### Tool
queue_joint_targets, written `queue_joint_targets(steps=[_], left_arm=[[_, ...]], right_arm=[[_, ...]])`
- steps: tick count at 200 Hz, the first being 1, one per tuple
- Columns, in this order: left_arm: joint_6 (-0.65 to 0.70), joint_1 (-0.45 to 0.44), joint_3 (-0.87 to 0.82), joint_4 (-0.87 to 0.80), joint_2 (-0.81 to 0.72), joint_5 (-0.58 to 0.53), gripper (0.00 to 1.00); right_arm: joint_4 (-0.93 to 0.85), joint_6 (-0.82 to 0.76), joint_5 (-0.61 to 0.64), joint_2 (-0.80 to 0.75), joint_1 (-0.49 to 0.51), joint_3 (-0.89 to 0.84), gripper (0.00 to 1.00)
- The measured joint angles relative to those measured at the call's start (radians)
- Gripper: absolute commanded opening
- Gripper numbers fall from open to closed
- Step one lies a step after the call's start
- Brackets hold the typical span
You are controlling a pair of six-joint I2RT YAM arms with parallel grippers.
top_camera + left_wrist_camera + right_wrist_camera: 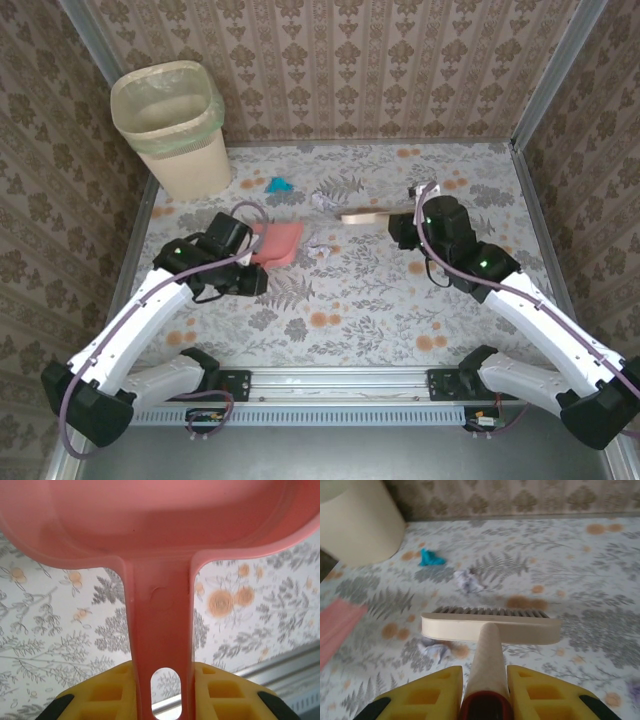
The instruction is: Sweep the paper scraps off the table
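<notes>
My right gripper is shut on the handle of a cream brush, whose bristles point at the far side of the table. My left gripper is shut on the handle of a pink dustpan, held well above the cloth. Paper scraps lie between them: a teal one, a white one beyond the brush, and a pale one by the brush head's left end, near the dustpan's mouth.
A cream waste bin with a green liner stands at the back left corner. Aluminium rails edge the table, and patterned walls close it in on three sides. The pink dustpan edge shows left of the brush.
</notes>
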Motion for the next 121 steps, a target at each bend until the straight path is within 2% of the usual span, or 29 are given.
queue_joint_targets(steps=[65,94,121], left_arm=[[-0.031,-0.254,0.000,-0.035,0.146,-0.048,0.00],[-0.034,-0.321,-0.001,-0.033,0.232,-0.060,0.00],[-0.034,-0.338,-0.004,-0.031,0.284,-0.072,0.00]], right_arm=[[-0.062,0.164,0.045,0.084,-0.008,0.036,0.00],[-0.060,0.196,0.043,0.101,-0.008,0.036,0.00],[-0.050,0.203,0.027,0.132,-0.008,0.036,0.00]])
